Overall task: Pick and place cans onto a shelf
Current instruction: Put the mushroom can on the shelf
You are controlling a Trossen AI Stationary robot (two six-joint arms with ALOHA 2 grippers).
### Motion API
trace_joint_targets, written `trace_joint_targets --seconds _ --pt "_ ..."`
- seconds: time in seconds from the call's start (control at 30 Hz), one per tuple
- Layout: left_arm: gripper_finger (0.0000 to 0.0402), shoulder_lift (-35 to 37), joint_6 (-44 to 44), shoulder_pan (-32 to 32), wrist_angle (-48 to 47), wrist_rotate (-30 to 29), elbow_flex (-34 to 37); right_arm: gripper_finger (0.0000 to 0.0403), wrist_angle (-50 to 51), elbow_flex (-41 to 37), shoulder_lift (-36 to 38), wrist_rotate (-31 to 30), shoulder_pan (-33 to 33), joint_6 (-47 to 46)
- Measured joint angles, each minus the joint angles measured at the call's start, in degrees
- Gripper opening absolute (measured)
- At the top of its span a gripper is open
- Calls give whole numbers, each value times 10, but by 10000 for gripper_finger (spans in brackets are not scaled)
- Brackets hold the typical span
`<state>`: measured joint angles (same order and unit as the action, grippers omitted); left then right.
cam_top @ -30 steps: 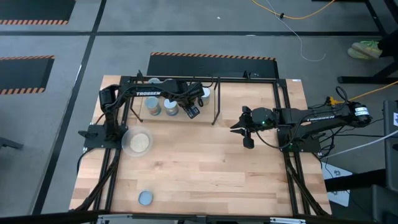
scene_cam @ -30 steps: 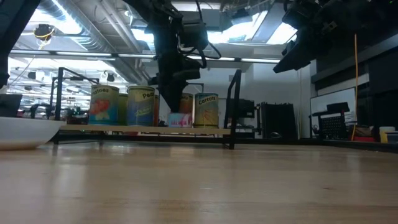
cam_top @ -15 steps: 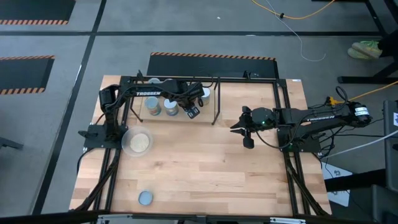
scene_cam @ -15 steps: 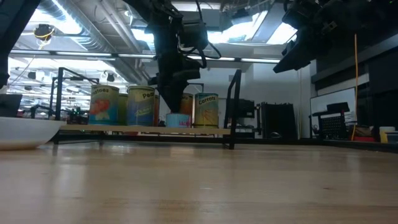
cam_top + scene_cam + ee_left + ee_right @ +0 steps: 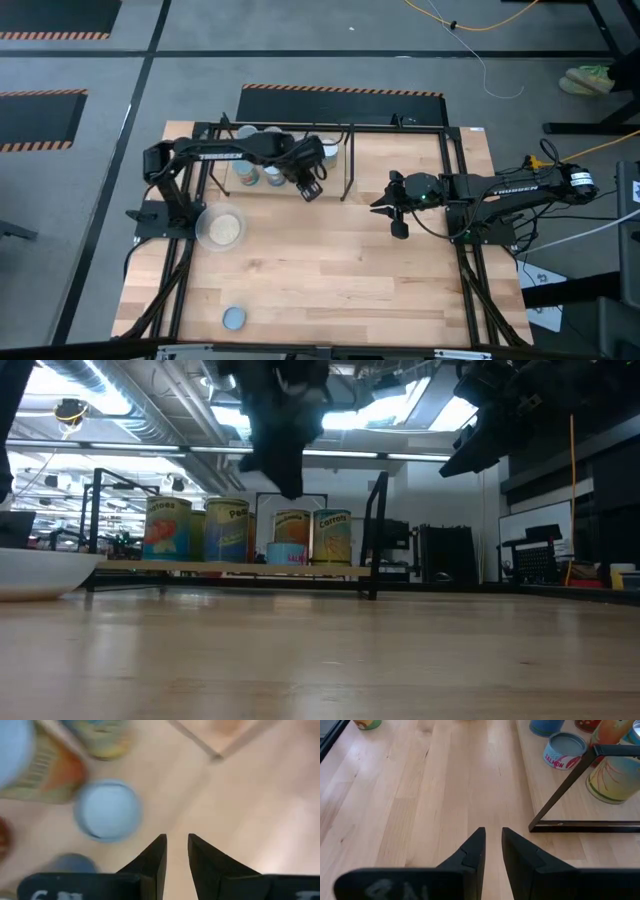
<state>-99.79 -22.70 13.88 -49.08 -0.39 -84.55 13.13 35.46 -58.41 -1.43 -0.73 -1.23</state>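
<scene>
Wooden tabletop [image 5: 330, 260] w/ shelf [image 5: 345, 185] holding cans [image 5: 230, 530]. Left gripper [image 5: 311, 190] (fingers nearly together, holding nothing) hangs above shelf's front edge. Right gripper [image 5: 385, 207] waits, nearly shut.

Showed pale smooth wood with fine grain on the table [image 5: 420, 795] and the shelf [image 5: 555, 795]; thin matt black metal for the shelf frame [image 5: 570, 780]. Had glossy printed labels and dull grey-blue metal tops on the cans [image 5: 563, 750]. Looked matt black plastic on the right gripper [image 5: 491, 845].
</scene>
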Motion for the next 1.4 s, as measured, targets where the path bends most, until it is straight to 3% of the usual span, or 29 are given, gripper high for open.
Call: trace_joint_targets --seconds 0.33,0.6,0.8,1.0,1.4 --pt "71 50 -131 -198 -68 83 -1 68 0 0 0 0 0 0" --pt "71 29 -340 -403 -98 -19 0 68 0 0 0 0 0 -1" --pt "71 3 -562 -518 -107 -49 0 68 0 0 0 0 0 -1" --pt "71 -31 -751 -601 -123 -46 0 68 0 0 0 0 0 0" --pt "71 -63 -977 -684 -132 -16 0 68 0 0 0 0 0 0"
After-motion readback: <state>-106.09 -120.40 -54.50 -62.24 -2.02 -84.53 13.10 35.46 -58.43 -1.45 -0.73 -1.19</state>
